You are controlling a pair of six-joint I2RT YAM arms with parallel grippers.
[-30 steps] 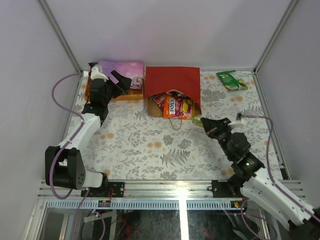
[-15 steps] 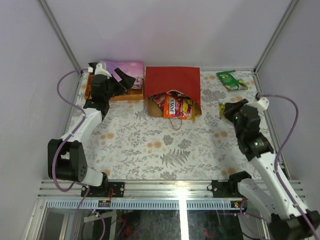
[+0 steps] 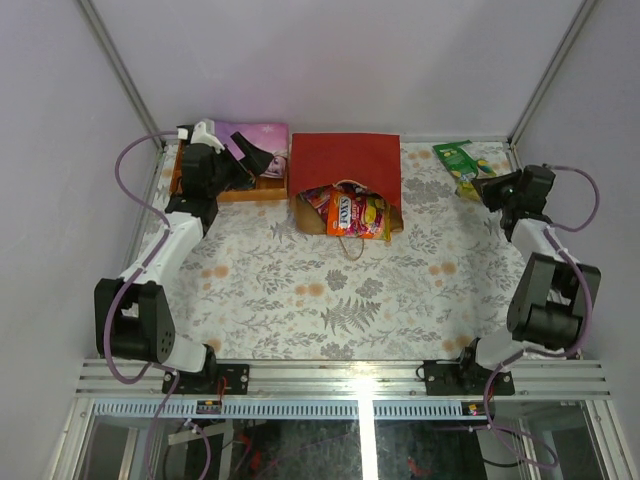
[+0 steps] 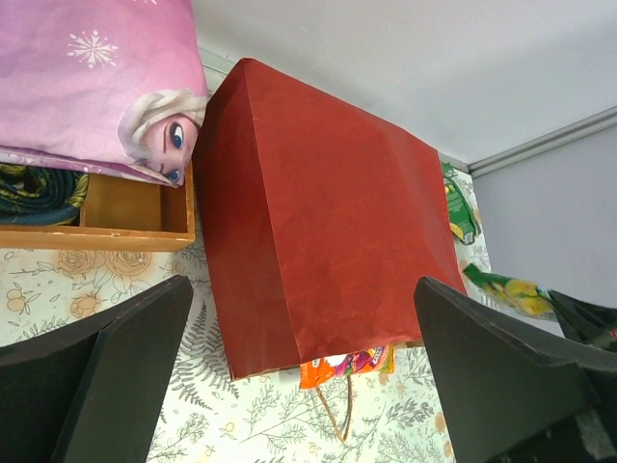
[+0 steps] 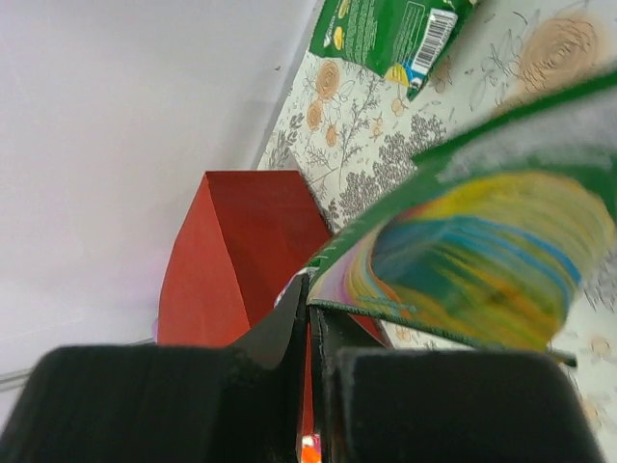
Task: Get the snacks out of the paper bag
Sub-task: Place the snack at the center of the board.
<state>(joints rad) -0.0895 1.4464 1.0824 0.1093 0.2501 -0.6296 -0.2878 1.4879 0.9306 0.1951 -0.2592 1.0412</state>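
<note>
Red outside and kraft brown at the mouth, the paper bag lies on its side against the far edge of the tabletop, near the middle, with its opening facing the near edge. A cluster of glossy snacks, orange, pink and yellow, sits in that opening and half spills onto the tabletop, beside a thin loop handle.

A second ago the right gripper was high over the tabletop just right of the bag's mouth. It has since swung out to the far right corner. Its jaws are clamped on the edge of a green-and-yellow packet, which hangs close to a green packet already lying flat in that corner. One more snack, then, looks nearly delivered and only needs releasing. The pile at the bag's mouth looks unchanged, so several packets are probably left to fetch.

Over at the far left corner, the left gripper has barely shifted. It hangs with its jaws spread wide and empty by the wooden box and its pink cloth, facing the bag's side.
</note>
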